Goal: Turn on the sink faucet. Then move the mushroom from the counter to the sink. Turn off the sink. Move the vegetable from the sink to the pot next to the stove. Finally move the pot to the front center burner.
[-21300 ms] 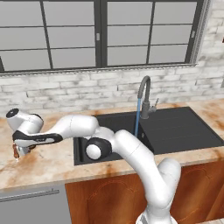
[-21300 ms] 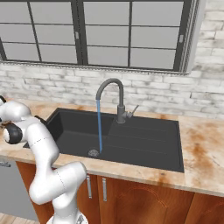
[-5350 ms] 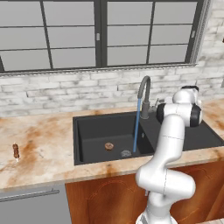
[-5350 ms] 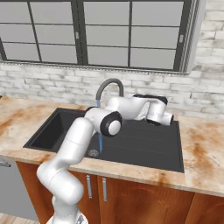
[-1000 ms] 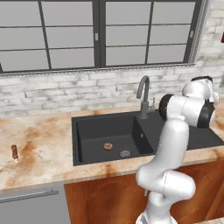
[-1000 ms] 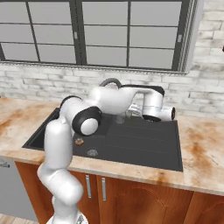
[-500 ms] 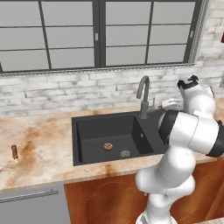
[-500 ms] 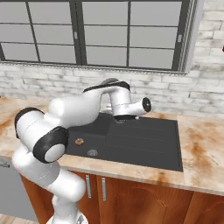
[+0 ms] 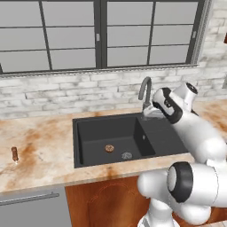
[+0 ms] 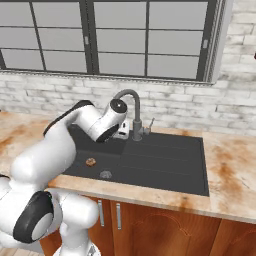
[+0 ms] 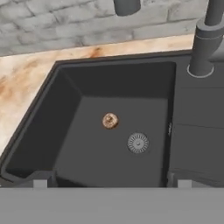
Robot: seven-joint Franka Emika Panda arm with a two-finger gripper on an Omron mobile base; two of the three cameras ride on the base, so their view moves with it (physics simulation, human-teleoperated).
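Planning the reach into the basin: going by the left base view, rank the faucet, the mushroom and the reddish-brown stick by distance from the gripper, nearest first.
1. The sink faucet: right beside the gripper, at the back of the sink.
2. The mushroom: on the basin floor, near the drain.
3. The reddish-brown stick: far left on the counter.

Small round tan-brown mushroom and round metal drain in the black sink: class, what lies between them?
Nothing: in the hand view, only bare black basin floor separates the mushroom from the drain.
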